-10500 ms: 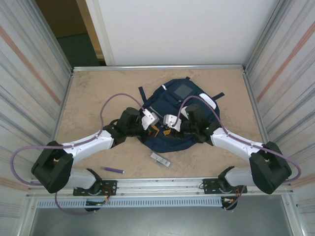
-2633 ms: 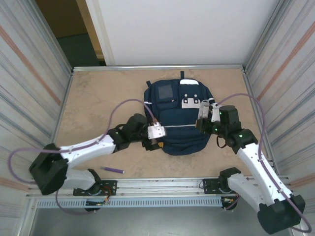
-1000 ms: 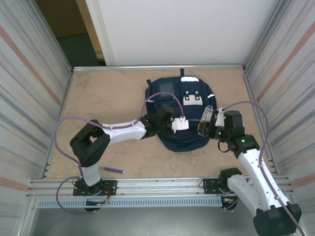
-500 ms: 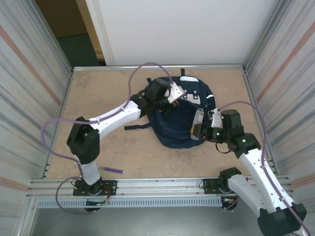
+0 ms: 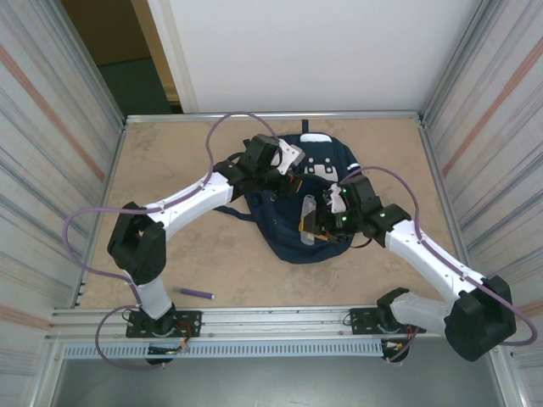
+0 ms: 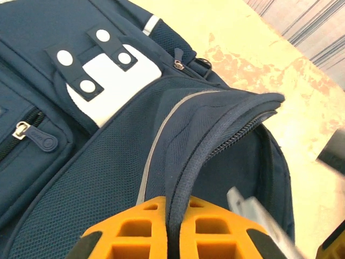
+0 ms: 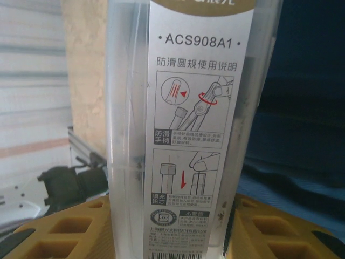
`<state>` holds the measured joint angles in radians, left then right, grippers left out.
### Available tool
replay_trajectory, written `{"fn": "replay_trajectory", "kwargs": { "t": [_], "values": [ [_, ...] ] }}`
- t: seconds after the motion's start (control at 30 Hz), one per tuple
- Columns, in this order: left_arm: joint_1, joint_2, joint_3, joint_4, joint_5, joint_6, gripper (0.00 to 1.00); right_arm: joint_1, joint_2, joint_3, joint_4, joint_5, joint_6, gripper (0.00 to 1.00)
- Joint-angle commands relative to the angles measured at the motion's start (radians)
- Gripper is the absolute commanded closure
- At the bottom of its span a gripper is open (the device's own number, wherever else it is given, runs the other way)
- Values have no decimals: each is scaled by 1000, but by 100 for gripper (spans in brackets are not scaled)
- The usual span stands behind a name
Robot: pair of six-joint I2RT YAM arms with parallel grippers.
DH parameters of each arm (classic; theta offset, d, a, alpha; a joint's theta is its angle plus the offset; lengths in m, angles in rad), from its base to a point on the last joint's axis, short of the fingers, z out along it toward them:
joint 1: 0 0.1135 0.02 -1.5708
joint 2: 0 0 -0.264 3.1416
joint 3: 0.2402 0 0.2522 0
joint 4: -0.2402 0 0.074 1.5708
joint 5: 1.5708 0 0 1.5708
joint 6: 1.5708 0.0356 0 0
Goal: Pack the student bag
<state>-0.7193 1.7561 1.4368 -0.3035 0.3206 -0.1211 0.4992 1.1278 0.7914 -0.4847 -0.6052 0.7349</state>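
Lying on the tan tabletop (image 5: 170,170), toward its far middle: the large navy-blue fabric student bag (image 5: 284,242) with white stripes. Pinching the bag's zippered mouth lip (image 6: 215,145) in the left gripper (image 6: 173,229), orange fingers (image 6: 129,232) pressed together on the fabric, holding the lip raised and the main compartment gaping. Clamping a long clear plastic box with a printed white label (image 7: 188,108) between the yellow pads of the right gripper (image 7: 175,232), closed partway around it. Hovering that box over the bag's middle in the overhead view, long axis running roughly near to far, far end pointing at the held-up mouth. Judging the right arm the nearer one, with the mouth lying just ahead of its gripper, slightly far-left. Probably calling for sliding the box lengthwise under the raised lip.
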Motion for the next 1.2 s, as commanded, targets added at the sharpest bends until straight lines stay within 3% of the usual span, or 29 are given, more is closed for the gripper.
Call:
{"fn": "replay_trajectory", "kwargs": {
  "t": [0.0, 0.27, 0.47, 0.6, 0.73, 0.93, 1.17],
  "values": [
    [-1, -78, -1, 35, 62, -35, 100, -5, 24, 22, -3, -22, 27, 69],
    [-50, -142, -121, 120, 121, -5, 100, -200, 127, 48, -2, 8, 147, 66],
    [-69, -119, -134, 180, 186, -78, 100, -209, 215, 67, 105, 57, 263, 60],
    [-85, -103, -135, 202, 193, -80, 100, -186, 175, 22, 229, 183, 382, 41],
    [-85, -96, -131, 188, 181, -96, 100, -179, 143, 16, 264, 184, 400, 40],
    [-85, -89, -115, 198, 180, -93, 100, -190, 168, -23, 265, 111, 372, 52],
    [-85, -68, -110, 225, 204, -123, 100, -172, 196, -31, 236, 213, 341, 69]
  ]
}}
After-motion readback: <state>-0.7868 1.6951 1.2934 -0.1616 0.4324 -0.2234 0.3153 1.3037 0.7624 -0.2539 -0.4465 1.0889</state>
